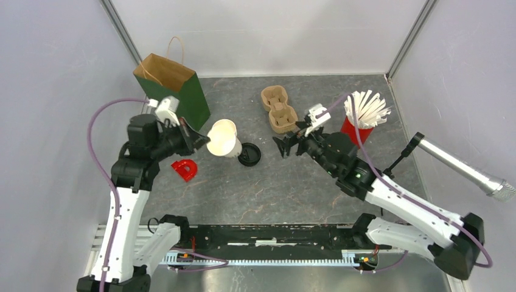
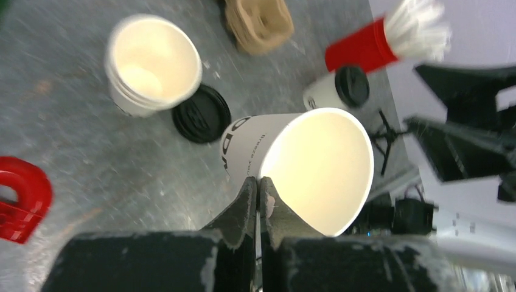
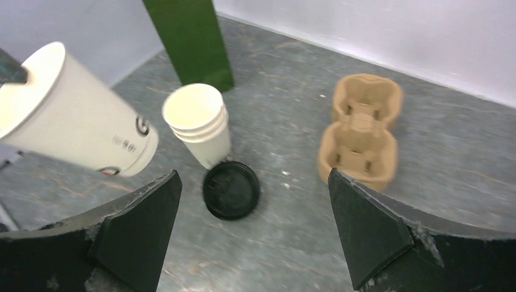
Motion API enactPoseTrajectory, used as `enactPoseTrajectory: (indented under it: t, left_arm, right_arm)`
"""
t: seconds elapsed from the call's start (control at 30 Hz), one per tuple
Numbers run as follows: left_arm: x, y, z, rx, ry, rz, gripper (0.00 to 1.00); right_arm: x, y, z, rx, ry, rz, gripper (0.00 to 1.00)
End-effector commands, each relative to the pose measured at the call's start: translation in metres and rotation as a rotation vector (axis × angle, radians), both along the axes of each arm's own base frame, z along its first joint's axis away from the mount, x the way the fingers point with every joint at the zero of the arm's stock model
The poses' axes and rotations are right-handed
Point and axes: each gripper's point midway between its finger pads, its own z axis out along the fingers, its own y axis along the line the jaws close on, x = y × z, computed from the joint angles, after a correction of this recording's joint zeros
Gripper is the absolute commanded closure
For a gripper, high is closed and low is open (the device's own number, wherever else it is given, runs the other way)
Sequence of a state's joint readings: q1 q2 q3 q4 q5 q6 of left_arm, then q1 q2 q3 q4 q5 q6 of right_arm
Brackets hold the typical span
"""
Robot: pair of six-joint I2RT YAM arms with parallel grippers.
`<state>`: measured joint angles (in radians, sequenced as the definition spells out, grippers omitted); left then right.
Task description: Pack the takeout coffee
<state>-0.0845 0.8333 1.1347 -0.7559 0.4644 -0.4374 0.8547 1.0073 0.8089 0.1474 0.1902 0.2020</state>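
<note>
My left gripper [image 2: 258, 182] is shut on the rim of a lidless white cup with dark lettering [image 2: 304, 164], holding it tilted above the table; from above that cup [image 1: 224, 139] shows beside the gripper [image 1: 204, 141]. The takeout coffee [image 2: 338, 91], a white cup with a black lid, stands next to the red cup; the top view does not show it. My right gripper [image 3: 254, 176] is open with nothing in it, its jaws wide above the table near a loose black lid [image 3: 231, 190]; in the top view this gripper [image 1: 289, 145] hangs right of that lid [image 1: 249, 154].
A stack of plain white cups [image 3: 198, 121] stands by the lid. A green paper bag [image 1: 173, 88] is at the back left, a cardboard cup carrier [image 1: 278, 109] at centre back, a red cup of straws [image 1: 362, 118] to the right. A red object [image 1: 184, 169] lies front left.
</note>
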Motion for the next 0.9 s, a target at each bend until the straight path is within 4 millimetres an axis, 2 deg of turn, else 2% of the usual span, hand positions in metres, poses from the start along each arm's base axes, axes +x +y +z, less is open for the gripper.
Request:
enactPoseTrajectory:
  t: [0.0, 0.13, 0.3, 0.57, 0.7, 0.87]
  left_arm:
    - [-0.022, -0.030, -0.033, 0.051, 0.058, -0.123, 0.97]
    - [-0.032, -0.067, -0.069, 0.117, 0.114, -0.202, 0.98]
    - [-0.037, -0.107, -0.098, 0.140, 0.141, -0.261, 0.97]
    - [-0.043, -0.159, -0.135, 0.188, 0.175, -0.320, 0.98]
    - [-0.043, -0.174, -0.155, 0.216, 0.211, -0.340, 0.98]
    - [-0.041, -0.185, -0.162, 0.212, 0.220, -0.351, 0.96]
  right_arm:
    - [-0.010, -0.049, -0.022, -0.226, -0.036, -0.083, 0.02]
    - [-0.020, -0.079, -0.026, -0.250, -0.037, -0.154, 0.02]
    - [-0.030, -0.099, -0.034, -0.248, -0.014, -0.198, 0.02]
    - [-0.042, -0.095, -0.052, -0.279, 0.025, -0.121, 0.02]
    - [-0.044, -0.096, -0.056, -0.280, 0.026, -0.119, 0.02]
    - [-0.047, -0.097, -0.058, -0.284, 0.028, -0.105, 0.02]
